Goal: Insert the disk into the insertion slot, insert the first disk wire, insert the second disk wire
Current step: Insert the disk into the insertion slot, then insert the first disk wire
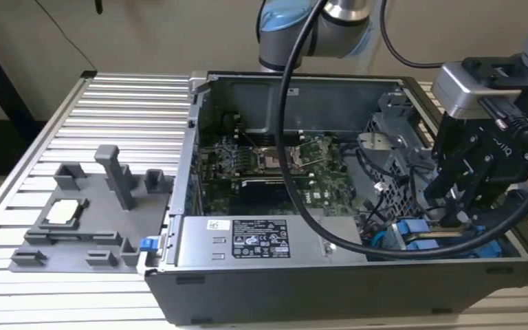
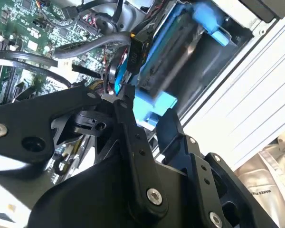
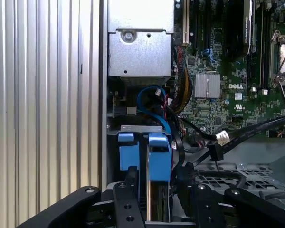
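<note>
disk (image 3: 154, 206) in bay (image 3: 137, 128), 4 o'clock of case (image 1: 337, 289) in exterior view | gripper (image 3: 164, 190) right at it, jaws: can't tell | est. stiff, heavyish, shock-sensitive; take by blue carrier (image 3: 159, 159) sides

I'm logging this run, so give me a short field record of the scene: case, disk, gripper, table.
case: open, board exposed
disk: in blue carrier, edge-on beside the case wall
gripper: low inside the case at the exterior view's right, at the disk
table: slatted; grey fixture tray beside the case
</note>
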Available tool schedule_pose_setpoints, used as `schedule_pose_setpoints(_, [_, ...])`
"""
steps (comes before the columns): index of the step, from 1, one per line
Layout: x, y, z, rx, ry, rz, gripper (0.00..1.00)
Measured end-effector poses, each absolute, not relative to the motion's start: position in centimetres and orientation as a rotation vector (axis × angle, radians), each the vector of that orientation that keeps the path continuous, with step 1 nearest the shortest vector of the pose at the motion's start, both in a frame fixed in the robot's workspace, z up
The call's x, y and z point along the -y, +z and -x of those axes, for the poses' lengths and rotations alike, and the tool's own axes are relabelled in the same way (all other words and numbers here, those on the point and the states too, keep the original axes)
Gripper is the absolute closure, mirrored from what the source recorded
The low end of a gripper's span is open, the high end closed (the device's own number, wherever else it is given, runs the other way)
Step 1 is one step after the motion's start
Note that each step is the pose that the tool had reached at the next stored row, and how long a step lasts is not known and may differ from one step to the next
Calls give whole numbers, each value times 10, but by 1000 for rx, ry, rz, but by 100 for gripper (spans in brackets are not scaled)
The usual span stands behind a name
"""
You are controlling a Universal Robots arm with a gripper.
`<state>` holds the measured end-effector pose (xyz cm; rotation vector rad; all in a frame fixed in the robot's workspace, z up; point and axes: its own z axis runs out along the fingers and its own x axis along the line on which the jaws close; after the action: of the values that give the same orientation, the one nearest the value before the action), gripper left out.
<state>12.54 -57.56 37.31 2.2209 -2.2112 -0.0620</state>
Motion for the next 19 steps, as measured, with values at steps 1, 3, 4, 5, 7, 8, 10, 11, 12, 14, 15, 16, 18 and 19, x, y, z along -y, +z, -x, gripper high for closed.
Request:
schedule_pose_setpoints(1, [575,373,-125,2211,-62,-2221,53])
schedule_pose_setpoints(3, [575,374,-125,2211,-62,-2221,53])
schedule_pose_setpoints(4, [575,377,-125,2211,-62,-2221,53])
schedule_pose_setpoints(5, [575,379,-125,2211,-62,-2221,53])
schedule_pose_setpoints(7, [575,386,-125,2211,-62,-2221,53])
schedule_pose_setpoints(8, [575,389,-125,2211,-62,-2221,53])
schedule_pose_setpoints(10, [575,397,-125,2211,-62,-2221,53])
schedule_pose_setpoints(11, [575,401,-125,2211,-62,-2220,53])
schedule_pose_setpoints(12, [575,404,-125,2211,-62,-2221,53])
schedule_pose_setpoints(14, [575,407,-125,2211,-61,-2221,53])
schedule_pose_setpoints(15, [575,407,-125,2215,-53,-2225,53])
schedule_pose_setpoints(16, [575,407,-125,2223,-34,-2234,53])
schedule_pose_setpoints(18, [575,407,-124,2240,7,-2253,53])
schedule_pose_setpoints(19, [575,407,-123,2249,27,-2263,53])
